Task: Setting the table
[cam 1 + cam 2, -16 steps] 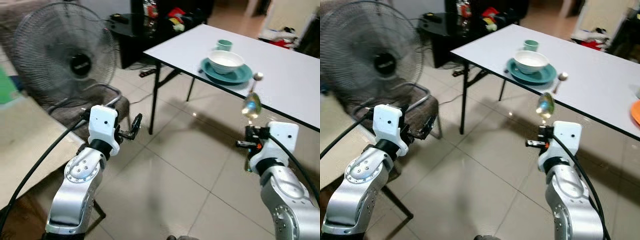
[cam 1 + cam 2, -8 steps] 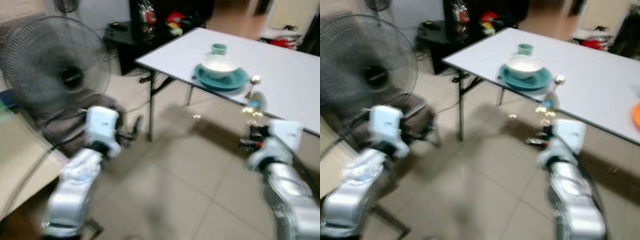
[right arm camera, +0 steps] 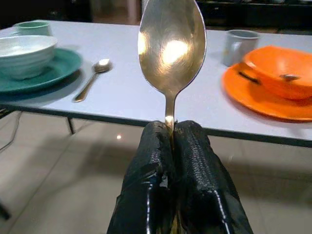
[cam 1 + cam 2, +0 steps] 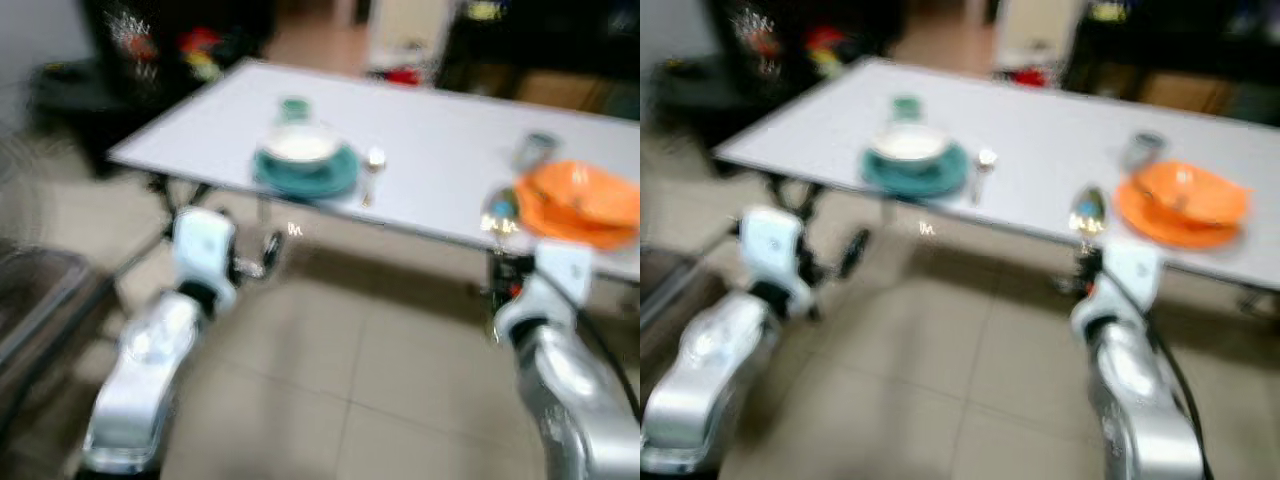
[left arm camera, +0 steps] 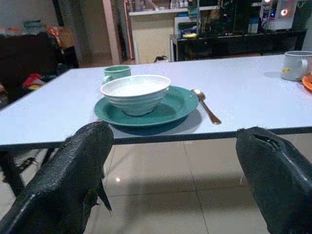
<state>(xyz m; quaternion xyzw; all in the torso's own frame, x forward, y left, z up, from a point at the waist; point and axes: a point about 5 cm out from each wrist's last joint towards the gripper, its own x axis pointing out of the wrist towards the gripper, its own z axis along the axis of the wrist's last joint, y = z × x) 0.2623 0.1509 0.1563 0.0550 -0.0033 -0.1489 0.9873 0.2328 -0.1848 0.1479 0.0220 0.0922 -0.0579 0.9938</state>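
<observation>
My right gripper (image 3: pixel 169 127) is shut on the handle of a silver spoon (image 3: pixel 171 44), held upright just before the near edge of the white table (image 4: pixel 440 150). On the table stand a teal plate (image 5: pixel 180 105) with a white bowl (image 5: pixel 135 92), a teal cup (image 5: pixel 116 73) and a second spoon (image 5: pixel 207 107) beside the plate. To the right are an orange plate (image 3: pixel 258 92) with an orange bowl (image 3: pixel 282 73) and a grey cup (image 3: pixel 239 46). My left gripper (image 4: pixel 268 250) is open and holds nothing, well above the height of the table top.
Tiled floor (image 4: pixel 350 380) lies between me and the table. A dark cabinet with clutter (image 4: pixel 150 40) stands at the back left. A dark chair frame (image 4: pixel 40 290) is at my left. The head views are blurred.
The camera has swung right: the fan has left the picture and the table with the orange plate now lies ahead. Both grippers keep their state, and the spoon stays held.
</observation>
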